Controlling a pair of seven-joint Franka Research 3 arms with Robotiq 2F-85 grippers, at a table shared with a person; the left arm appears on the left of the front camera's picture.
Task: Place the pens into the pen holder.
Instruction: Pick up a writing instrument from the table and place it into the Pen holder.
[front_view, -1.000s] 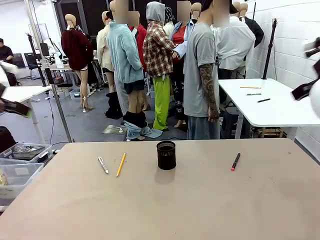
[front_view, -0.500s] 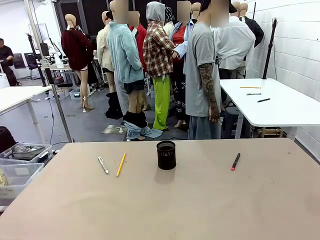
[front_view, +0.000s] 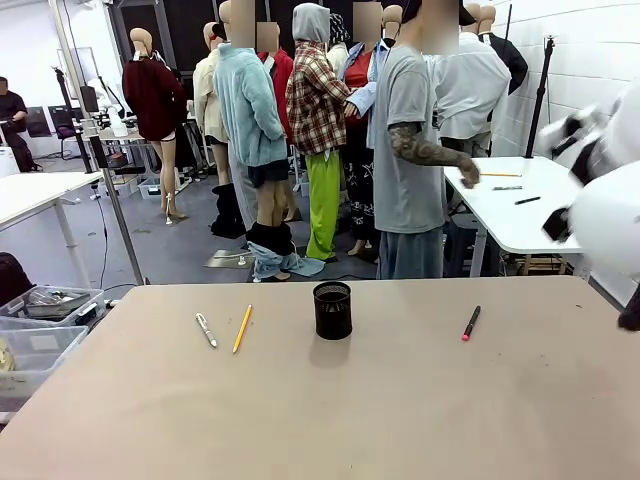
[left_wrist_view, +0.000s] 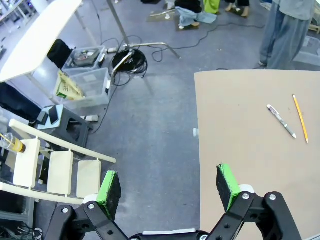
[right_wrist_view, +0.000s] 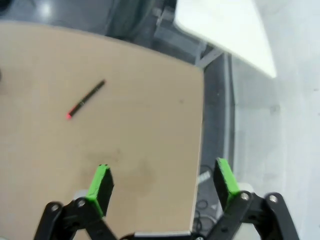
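Right gripper (right_wrist_view: 162, 176) hangs wide open above the table (right_wrist_view: 145, 135); the red-tipped pen (right_wrist_view: 86, 99) lies up-left of its fingers (right_wrist_view: 101, 181), slanted (this arm is nearer). Farther off, the pen holder (front_view: 332, 310) stands mid-table; left gripper (left_wrist_view: 168, 184) gapes over the floor (left_wrist_view: 150, 115).
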